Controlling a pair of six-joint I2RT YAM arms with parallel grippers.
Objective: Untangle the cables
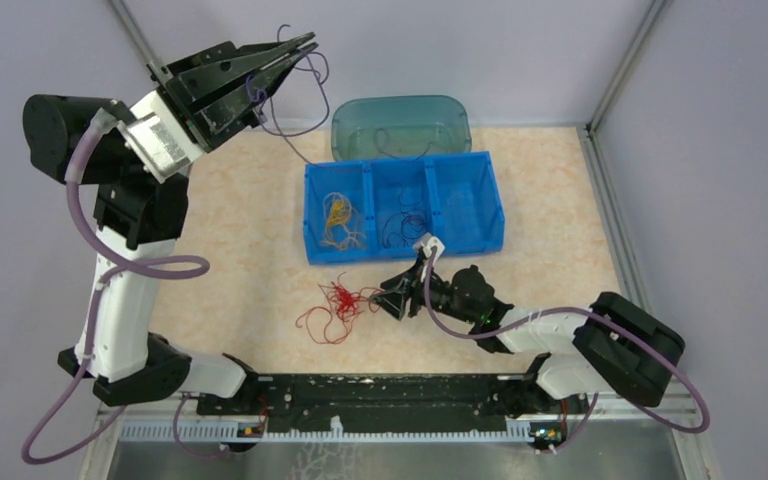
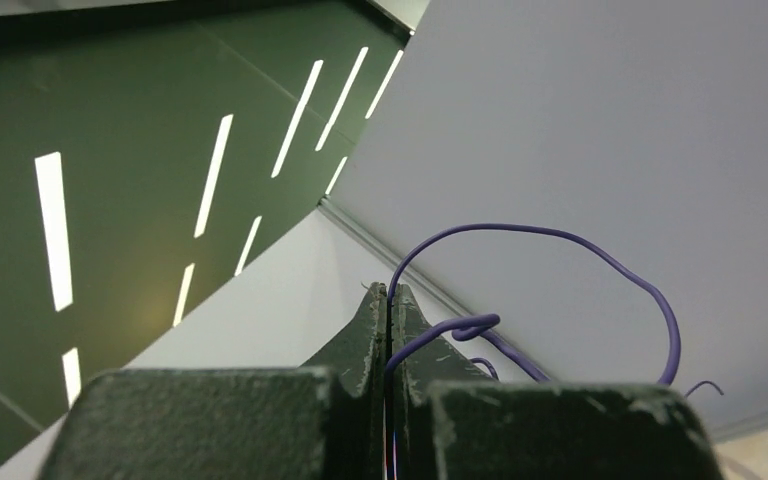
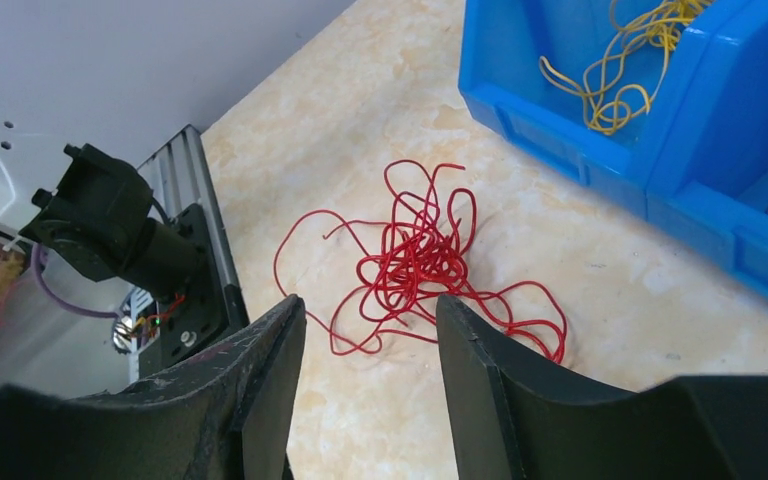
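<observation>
Two robot arms: one left arm (image 1: 125,300), one right arm (image 1: 550,335). Two grippers: the left gripper (image 1: 310,42) at upper left, the right gripper (image 1: 385,298) at centre. One blue bin (image 1: 360,252) with three compartments. One teal tub (image 1: 400,120). Four lots of cable: one red tangle (image 1: 342,300), one yellow tangle (image 1: 338,212), one dark bundle (image 1: 407,222), one purple strand (image 2: 535,229).

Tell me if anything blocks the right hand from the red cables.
Nothing visible does. The right hand is open and points at the red cables; only bare table lies between them. The blue bin sits off to the side.
</observation>
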